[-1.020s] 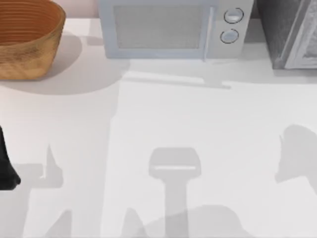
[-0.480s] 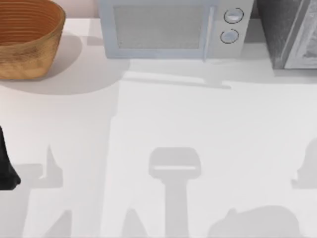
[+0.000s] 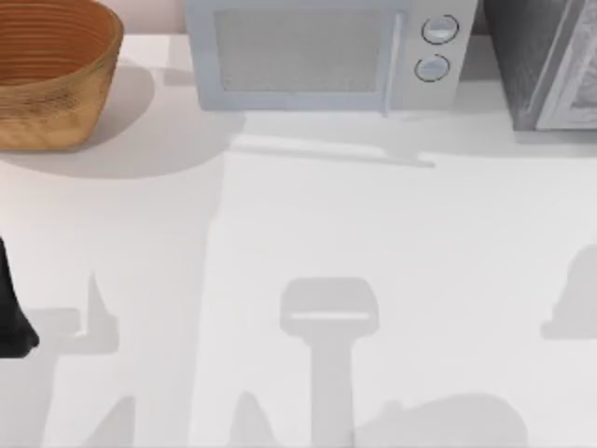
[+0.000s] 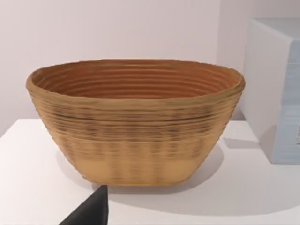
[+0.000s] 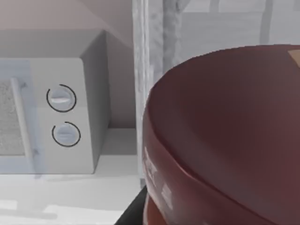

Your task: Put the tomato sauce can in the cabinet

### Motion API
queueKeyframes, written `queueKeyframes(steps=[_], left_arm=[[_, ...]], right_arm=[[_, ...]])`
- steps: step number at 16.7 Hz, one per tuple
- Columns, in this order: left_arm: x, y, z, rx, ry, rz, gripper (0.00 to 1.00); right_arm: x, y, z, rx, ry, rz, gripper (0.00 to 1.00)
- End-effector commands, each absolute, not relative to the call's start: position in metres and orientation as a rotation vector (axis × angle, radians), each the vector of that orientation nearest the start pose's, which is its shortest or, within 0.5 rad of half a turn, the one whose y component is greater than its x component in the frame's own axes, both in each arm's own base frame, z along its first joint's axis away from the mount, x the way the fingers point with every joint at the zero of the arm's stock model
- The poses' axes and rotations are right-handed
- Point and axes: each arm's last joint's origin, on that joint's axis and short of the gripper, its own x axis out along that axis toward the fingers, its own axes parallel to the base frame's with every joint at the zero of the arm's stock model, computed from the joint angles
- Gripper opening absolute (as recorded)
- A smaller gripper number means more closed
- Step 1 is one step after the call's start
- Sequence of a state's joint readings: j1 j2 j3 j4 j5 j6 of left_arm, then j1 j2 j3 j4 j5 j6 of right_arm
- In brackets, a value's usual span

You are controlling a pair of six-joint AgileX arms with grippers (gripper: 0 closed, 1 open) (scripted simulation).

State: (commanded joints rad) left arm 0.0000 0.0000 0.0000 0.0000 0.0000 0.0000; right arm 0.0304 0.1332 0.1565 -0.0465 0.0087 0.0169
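The tomato sauce can [image 5: 225, 140] looms very close in the right wrist view, its dark maroon top tilted toward the camera. A dark part of my right gripper [image 5: 132, 212] shows at its lower edge, shut on it and holding it off the table. Just behind the can stands the cabinet's light ridged door frame [image 5: 154, 70]. In the top view the dark grey cabinet [image 3: 532, 56] stands at the far right corner. My left arm [image 3: 11, 317] is parked at the left edge, and a dark tip of its gripper [image 4: 91, 211] points toward the basket.
A woven basket [image 3: 51, 103] stands at the far left corner and appears again as the basket [image 4: 136, 154] in the left wrist view. A pale microwave [image 3: 322, 56] with two round knobs [image 5: 61, 98] sits between the basket and the cabinet. Arm shadows lie on the white table [image 3: 373, 224].
The right arm's shadow on the table has slid from the mid-right area out toward the right edge. The left arm has not moved.
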Motion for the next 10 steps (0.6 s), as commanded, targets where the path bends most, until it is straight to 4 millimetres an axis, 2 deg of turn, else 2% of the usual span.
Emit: queueKeyframes(steps=[2,5,10], left_arm=[[0.106,-0.001,0.16,0.0,0.0,0.0,1.0],[0.106,-0.001,0.16,0.0,0.0,0.0,1.0],[0.106,-0.001,0.16,0.0,0.0,0.0,1.0]], right_arm=[[0.109,0.003,0.231,0.021,0.033,0.022,0.0],[0.12,0.007,0.291,0.028,0.045,0.016,0.0],[0.159,0.016,0.398,0.025,0.054,-0.001,0.0]])
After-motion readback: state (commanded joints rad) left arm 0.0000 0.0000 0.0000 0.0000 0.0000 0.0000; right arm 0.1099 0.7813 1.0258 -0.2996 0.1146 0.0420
